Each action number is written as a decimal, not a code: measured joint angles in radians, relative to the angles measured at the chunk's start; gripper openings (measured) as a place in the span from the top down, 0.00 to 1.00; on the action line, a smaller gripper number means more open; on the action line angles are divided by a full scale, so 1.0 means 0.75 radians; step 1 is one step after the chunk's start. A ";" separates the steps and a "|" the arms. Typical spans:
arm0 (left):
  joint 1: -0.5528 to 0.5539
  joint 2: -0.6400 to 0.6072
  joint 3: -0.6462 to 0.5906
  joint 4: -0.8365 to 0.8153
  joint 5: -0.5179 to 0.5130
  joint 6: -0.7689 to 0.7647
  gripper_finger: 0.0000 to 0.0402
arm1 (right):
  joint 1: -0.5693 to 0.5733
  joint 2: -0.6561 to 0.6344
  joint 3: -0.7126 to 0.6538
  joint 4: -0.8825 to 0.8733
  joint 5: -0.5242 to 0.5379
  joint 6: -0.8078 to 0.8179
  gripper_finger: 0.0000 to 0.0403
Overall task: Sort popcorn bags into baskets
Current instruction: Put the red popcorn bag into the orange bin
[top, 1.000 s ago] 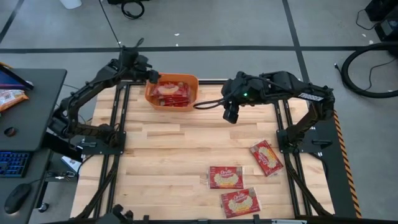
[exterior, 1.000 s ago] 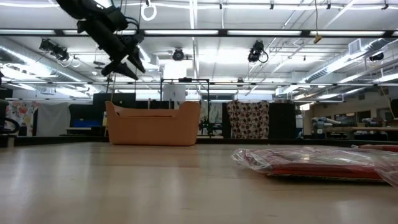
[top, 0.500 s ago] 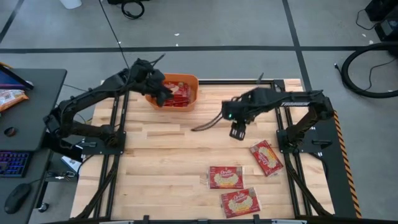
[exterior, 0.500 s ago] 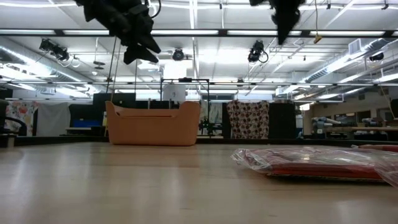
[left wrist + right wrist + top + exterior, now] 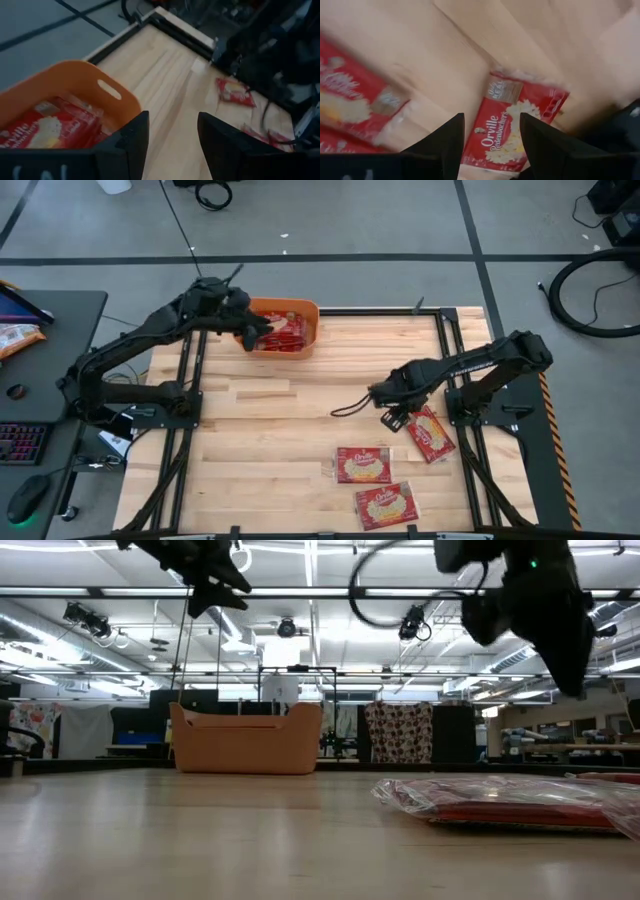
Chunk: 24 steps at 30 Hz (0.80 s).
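An orange basket (image 5: 303,323) stands at the table's far left, and several red popcorn bags (image 5: 277,330) lie flat inside it. My left gripper (image 5: 248,332) hovers open over the basket's left wall (image 5: 75,90). Three more bags lie flat on the near right of the table: one (image 5: 430,433) tilted, one (image 5: 363,465) and one (image 5: 387,503). My right gripper (image 5: 393,418) hangs open just above the tilted bag's left end. In the right wrist view its fingers (image 5: 445,145) are above that bag (image 5: 515,125), one by its left edge and one over the bag itself, without touching.
The bare wooden top between basket and loose bags is open. Dark frame rails (image 5: 190,380) run along both table sides. A desk (image 5: 50,330) left of the table carries an orange snack bag (image 5: 15,337), a keyboard and a mouse. A cable (image 5: 350,405) trails from the right arm.
My right gripper has swung from beside the basket toward the table's near right edge and come down over the tilted bag. My left gripper has stayed by the basket's left wall, rising a little. No bag has moved.
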 joint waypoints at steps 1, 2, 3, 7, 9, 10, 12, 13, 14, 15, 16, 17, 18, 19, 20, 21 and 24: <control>0.000 -0.012 0.000 0.012 -0.004 -0.004 0.57 | 0.009 0.000 -0.035 0.021 -0.003 0.045 0.52; 0.000 -0.023 0.000 0.033 -0.006 -0.005 0.57 | 0.019 -0.001 -0.072 0.044 -0.006 0.092 0.52; 0.000 -0.034 0.000 0.038 -0.006 -0.007 0.57 | 0.028 -0.001 -0.106 0.066 -0.014 0.130 0.52; 0.000 -0.059 0.000 0.035 -0.005 -0.006 0.57 | 0.076 -0.001 -0.210 0.130 -0.061 0.229 0.49; 0.001 -0.064 0.000 0.035 -0.005 -0.006 0.57 | 0.101 -0.001 -0.247 0.157 -0.080 0.275 0.46; 0.001 -0.066 0.000 0.032 -0.005 -0.006 0.57 | 0.114 -0.001 -0.263 0.163 -0.085 0.295 0.45; 0.001 -0.067 0.000 0.034 -0.005 -0.006 0.57 | 0.138 -0.001 -0.293 0.177 -0.087 0.330 0.42; 0.001 -0.067 0.000 0.032 -0.005 -0.006 0.57 | 0.151 -0.001 -0.307 0.193 -0.087 0.345 0.41; 0.001 -0.067 0.000 0.033 -0.005 -0.006 0.57 | 0.165 -0.001 -0.321 0.216 -0.090 0.362 0.40; 0.001 -0.067 0.000 0.033 -0.005 -0.006 0.57 | 0.178 -0.001 -0.336 0.239 -0.096 0.384 0.39; 0.001 -0.067 0.000 0.033 -0.005 -0.005 0.57 | 0.193 -0.001 -0.348 0.262 -0.099 0.411 0.39; 0.001 -0.067 0.000 0.033 -0.005 -0.005 0.57 | 0.210 -0.001 -0.358 0.282 -0.099 0.441 0.39; 0.001 -0.067 0.000 0.033 -0.005 -0.005 0.57 | 0.228 -0.001 -0.365 0.301 -0.097 0.470 0.39; 0.001 -0.067 0.000 0.033 -0.005 -0.005 0.57 | 0.246 -0.001 -0.370 0.317 -0.090 0.498 0.39; 0.001 -0.067 0.000 0.033 -0.005 -0.005 0.57 | 0.265 -0.001 -0.372 0.325 -0.079 0.525 0.39; 0.001 -0.067 0.000 0.033 -0.005 -0.005 0.57 | 0.281 -0.001 -0.374 0.327 -0.062 0.549 0.40; 0.001 -0.067 0.000 0.034 -0.005 -0.003 0.57 | 0.322 -0.001 -0.386 0.327 -0.015 0.604 0.40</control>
